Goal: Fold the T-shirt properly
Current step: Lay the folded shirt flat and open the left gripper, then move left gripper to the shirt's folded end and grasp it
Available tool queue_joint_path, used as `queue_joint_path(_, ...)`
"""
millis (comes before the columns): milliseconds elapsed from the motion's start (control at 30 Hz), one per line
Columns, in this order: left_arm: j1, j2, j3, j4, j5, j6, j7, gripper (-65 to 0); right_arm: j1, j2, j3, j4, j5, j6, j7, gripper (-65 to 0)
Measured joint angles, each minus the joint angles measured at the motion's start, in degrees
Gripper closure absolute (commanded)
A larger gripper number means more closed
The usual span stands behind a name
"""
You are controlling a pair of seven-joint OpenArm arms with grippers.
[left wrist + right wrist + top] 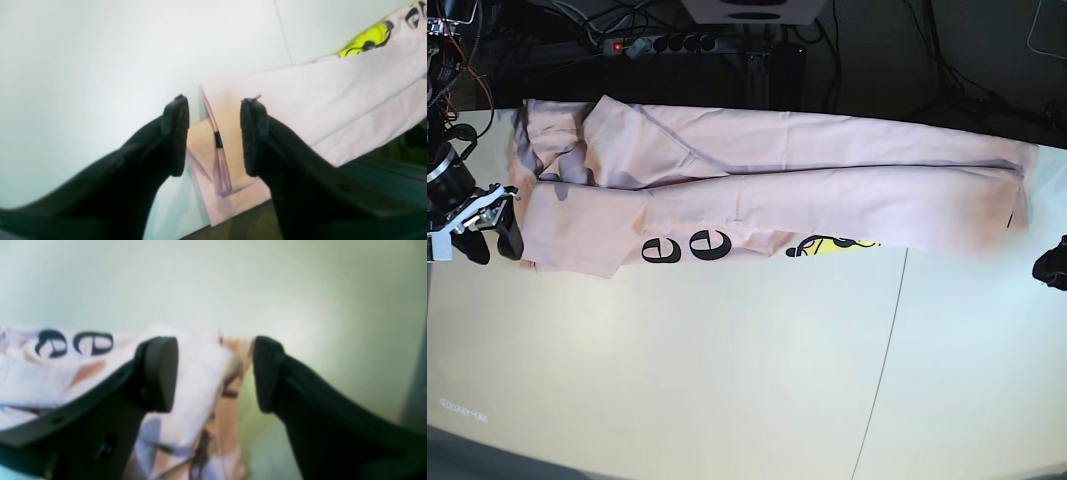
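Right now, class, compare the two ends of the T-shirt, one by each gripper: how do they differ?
The T-shirt end by the right gripper lies rumpled with a flap turned over; the end by the left gripper lies flat and straight-edged. Black lettering sits nearer the right gripper's end, the yellow graphic nearer the left's. Both grippers are open.

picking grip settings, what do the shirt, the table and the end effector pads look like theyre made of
Shirt: thin matte woven or knit fabric, likely cotton; it creases softly and has stitched hems.
Table: smooth pale hard board, faintly glossy, with a thin seam; probably laminate.
Left end effector pads: black, rough-grained, maybe rubber or foam. Right end effector pads: black, smoother-looking, though blurred.
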Motion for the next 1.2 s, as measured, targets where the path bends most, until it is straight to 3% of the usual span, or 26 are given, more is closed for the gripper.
queue_joint_path(133,0.04,0.22,0.02,0.00,0.11,-0.02,-0.28,-28.8,0.00,-0.22,-0.13,2.21,2.21,0.00,-0.46,-35.2)
queue_joint_path(167,0.02,0.20,0.02,0.00,0.04,-0.02,-0.57,-28.8,0.00,-0.20,-0.33,2.49,3.02,0.00,-0.46,-32.2)
queue_joint_path(233,0.02,0.20,0.02,0.00,0.00,-0.02,-1.09,-26.8,0.00,-0.33,-0.90,2.64,2.99,0.00,-0.48,-16.8)
queue_joint_path(267,0.04,0.20,0.02,0.00,0.07,-0.02,-1.11,-23.0,0.00,-0.66,-1.16,2.64,2.91,0.00,-0.72,-5.2)
queue_joint_path(300,0.02,0.22,0.02,0.00,0.04,-0.02,-1.14,-17.3,0.00,-1.20,-1.33,2.64,3.02,0.00,-1.77,0.0)
queue_joint_path(400,0.17,0.22,0.02,0.00,-0.39,-0.02,-2.25,-0.5,-0.13,-3.89,-1.33,2.64,2.80,0.00,-2.99,0.0)
queue_joint_path(567,0.70,3.10,-0.02,0.00,-0.98,0.00,-2.75,0.0,-0.13,-6.29,-1.53,2.58,1.36,0.02,-3.02,0.0)
queue_joint_path(800,8.17,7.89,0.00,-0.02,-0.74,-0.04,-2.69,0.0,-0.13,-6.36,-3.37,-0.55,-0.24,0.00,-2.99,0.0)
queue_joint_path(1033,9.68,11.19,-0.09,-0.02,-0.70,-0.02,-2.82,0.0,-0.15,-6.36,-4.28,-6.69,-1.64,0.00,-2.54,0.0)
queue_joint_path(1200,9.70,13.25,-0.09,-0.02,4.15,-0.02,-4.72,0.0,0.02,-6.36,-4.31,-9.51,-1.42,0.00,-2.27,0.0)
